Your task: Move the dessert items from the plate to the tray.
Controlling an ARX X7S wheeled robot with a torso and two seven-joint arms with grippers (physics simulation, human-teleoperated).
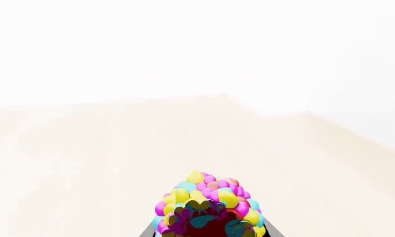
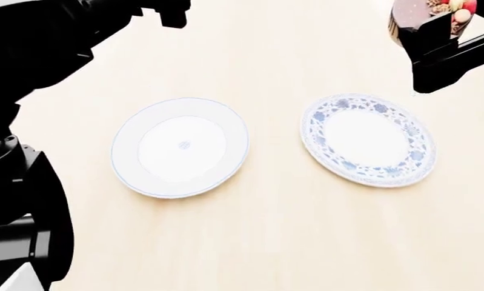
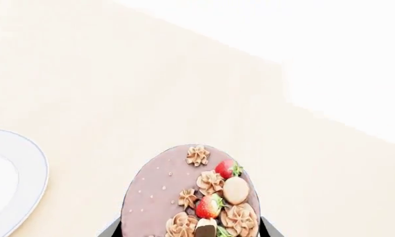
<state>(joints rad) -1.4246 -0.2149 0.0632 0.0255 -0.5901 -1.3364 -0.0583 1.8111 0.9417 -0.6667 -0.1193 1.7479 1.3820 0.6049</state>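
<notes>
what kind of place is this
Probably a simulated dining or kitchen tabletop: a pale wooden surface holds two empty plates, one plain white, one blue-patterned, while the grippers carry a chocolate cake and a candy-bead ball.

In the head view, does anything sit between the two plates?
No. In the head view only bare tabletop lies between the plain white plate and the blue-patterned plate.

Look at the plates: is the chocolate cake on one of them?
No, both plates are bare; the chocolate cake sits in the right pincer.
</notes>
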